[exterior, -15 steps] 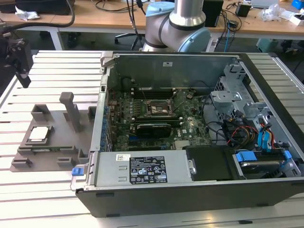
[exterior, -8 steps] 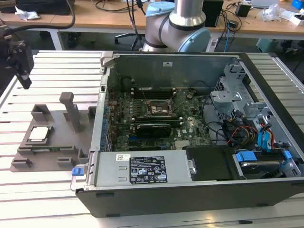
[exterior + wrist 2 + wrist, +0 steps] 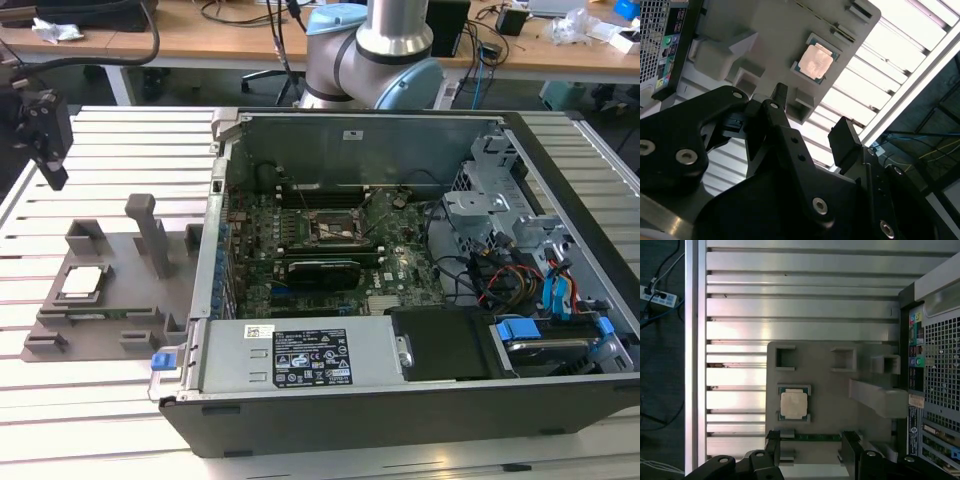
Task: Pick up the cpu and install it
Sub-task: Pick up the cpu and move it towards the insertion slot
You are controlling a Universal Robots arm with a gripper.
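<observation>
Above the slatted table [image 3: 120, 420], at the exterior view's left, my gripper [image 3: 52, 172] hangs with its two black fingers [image 3: 845, 137] spread apart and nothing clamped between them. I touch nothing. Below me, and clear of both fingertips, the cpu [image 3: 793, 404] lies flat in a square recess of a grey fixture plate [image 3: 825, 390]. In the first wrist view it sits roughly in line with the gap between my fingers, nearer one finger than the other. It is a small flat square chip with a pale silvery metal top, faintly warm-toned in the second wrist view, and a thin green border shows around its edges. A narrow green strip [image 3: 812, 436] lies in a slot of the plate between the chip and my fingertips. Beside the plate, toward the exterior view's right, stands an open computer case [image 3: 400, 400]. Its motherboard carries a square socket frame [image 3: 335, 228], well apart from the chip.
</observation>
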